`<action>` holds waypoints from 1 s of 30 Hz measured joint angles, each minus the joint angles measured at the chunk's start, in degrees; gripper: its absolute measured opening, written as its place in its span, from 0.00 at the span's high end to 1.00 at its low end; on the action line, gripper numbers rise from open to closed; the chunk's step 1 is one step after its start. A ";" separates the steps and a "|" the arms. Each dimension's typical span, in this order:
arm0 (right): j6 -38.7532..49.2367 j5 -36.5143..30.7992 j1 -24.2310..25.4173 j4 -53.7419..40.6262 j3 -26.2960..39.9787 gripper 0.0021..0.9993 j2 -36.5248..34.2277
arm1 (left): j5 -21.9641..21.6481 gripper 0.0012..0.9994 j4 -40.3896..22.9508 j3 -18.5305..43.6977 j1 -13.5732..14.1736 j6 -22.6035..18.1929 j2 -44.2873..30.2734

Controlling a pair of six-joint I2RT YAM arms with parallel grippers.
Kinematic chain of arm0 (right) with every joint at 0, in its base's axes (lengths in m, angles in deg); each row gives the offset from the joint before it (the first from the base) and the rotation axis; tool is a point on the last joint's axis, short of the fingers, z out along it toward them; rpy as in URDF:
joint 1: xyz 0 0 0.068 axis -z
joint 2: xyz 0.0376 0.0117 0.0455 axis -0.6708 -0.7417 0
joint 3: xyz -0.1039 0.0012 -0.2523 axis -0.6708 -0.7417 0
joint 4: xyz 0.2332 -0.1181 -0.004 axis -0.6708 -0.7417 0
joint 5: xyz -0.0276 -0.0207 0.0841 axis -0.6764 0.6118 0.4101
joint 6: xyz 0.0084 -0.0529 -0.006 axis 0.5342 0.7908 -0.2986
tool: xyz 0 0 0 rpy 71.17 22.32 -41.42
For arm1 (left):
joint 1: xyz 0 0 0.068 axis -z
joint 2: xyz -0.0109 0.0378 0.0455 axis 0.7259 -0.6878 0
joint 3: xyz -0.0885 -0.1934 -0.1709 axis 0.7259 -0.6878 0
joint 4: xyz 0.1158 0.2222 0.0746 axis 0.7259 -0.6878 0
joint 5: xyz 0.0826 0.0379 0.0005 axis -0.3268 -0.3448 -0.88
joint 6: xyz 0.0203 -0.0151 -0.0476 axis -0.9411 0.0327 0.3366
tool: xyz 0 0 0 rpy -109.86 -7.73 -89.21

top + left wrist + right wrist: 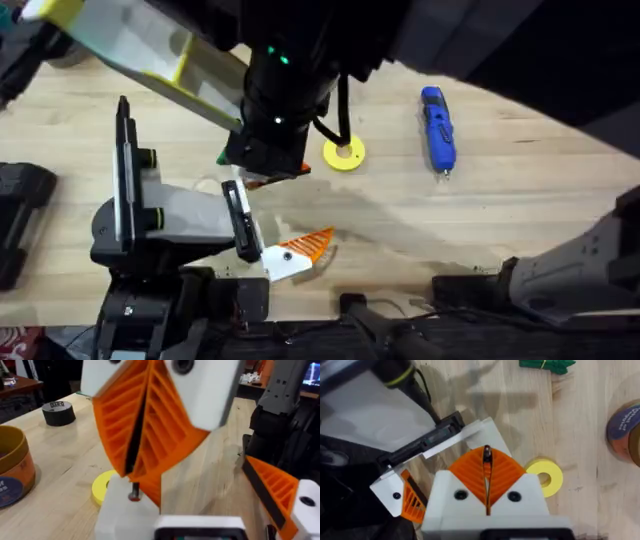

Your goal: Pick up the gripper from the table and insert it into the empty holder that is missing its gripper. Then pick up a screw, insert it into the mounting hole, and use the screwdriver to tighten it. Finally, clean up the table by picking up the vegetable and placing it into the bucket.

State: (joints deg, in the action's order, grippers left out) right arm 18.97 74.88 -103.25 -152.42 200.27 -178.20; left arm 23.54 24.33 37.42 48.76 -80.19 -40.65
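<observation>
Over at the white holder [120, 512] on our left gripper, we had the right gripper [487, 452] pinched fully closed, its orange ribbed pads pressed together with a screw [134, 494] nipped at the very tip, hanging just above the holder block. So by our read we were mid screw step: screw picked, not yet clearly seated in the mounting hole. We honestly couldn't tell from these angles whether the loose wedge was already sitting in that holder. The neighbouring mount had its own fitted orange wedge [308, 245] bolted on.

What was left, as far as we could judge:
- The screwdriver [437, 130] lay flat on the table, well apart from the action, so no tightening was going on.
- The vegetable [547, 364] was on the wood, not in the bucket [12, 467], which stood off to one side near a flat yellow disc [343, 153].

Surface was a pale wood-grain table [520, 200], lots of shadow from the arms. A black tape roll [58, 412] sat toward the far edge, and behind it the room was dim with other benches and gear.
</observation>
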 joint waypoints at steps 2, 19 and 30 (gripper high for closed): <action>0.00 0.02 0.00 0.04 0.00 1.00 -0.26 | 0.00 0.01 0.00 0.00 0.00 -0.02 0.00; 0.00 0.15 0.00 0.07 -0.02 1.00 -2.03 | -0.01 0.01 0.00 0.00 0.00 -0.02 0.00; 0.00 0.15 -0.15 0.13 -0.13 1.00 -2.03 | 0.00 0.01 0.00 0.00 0.00 0.00 0.00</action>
State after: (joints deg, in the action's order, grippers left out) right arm 18.97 75.03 -103.40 -152.29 200.14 -180.23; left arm 23.54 24.33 37.42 48.76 -80.19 -40.65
